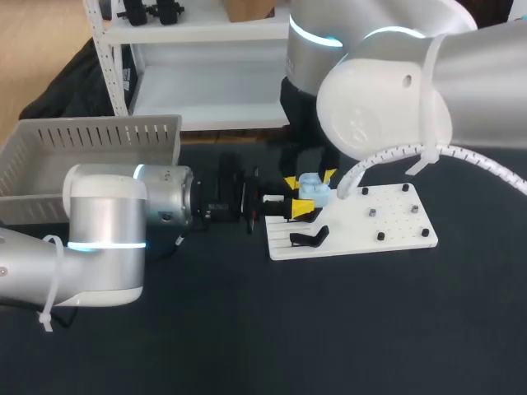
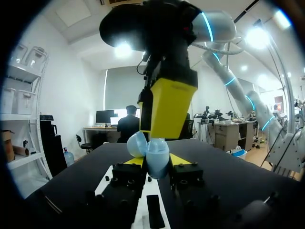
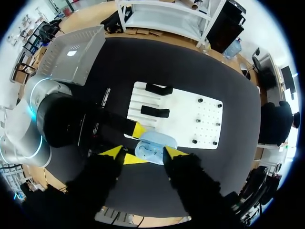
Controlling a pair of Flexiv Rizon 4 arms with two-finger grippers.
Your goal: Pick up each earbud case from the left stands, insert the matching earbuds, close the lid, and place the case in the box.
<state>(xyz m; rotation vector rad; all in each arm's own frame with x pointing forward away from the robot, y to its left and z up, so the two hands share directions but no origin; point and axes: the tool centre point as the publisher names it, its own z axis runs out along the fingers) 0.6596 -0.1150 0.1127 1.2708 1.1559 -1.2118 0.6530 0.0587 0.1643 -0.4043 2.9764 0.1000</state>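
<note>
The left gripper [image 2: 157, 160] pinches a smooth, round, pale blue earbud case [image 2: 151, 155]. The right gripper [image 3: 144, 152] hangs over it with fingers spread apart, above a flat white board [image 1: 387, 222].

Tight spot: plate [image 1: 387, 216] end nearest the box [image 1: 90, 148]. There our L gripper [image 1: 302, 207] comes in low & level, clamped on the blue earbud case [image 1: 314, 190]. R gripper [image 1: 310, 178] hangs straight over it, fingers [image 3: 174, 152] spread either side of the case, not gripping. We see no way in from above or from the box side: both arms block.

Black stands [image 1: 310, 238] lie on the plate just beside the case, toward the table front, so low clearance there. L arm [image 1: 123, 218] fills the gap btwn box & plate.

Room to pass: over the table [image 1: 329, 329] front strip, and above the plate's other half, where only short pegs [image 1: 380, 235] stick up.
</note>
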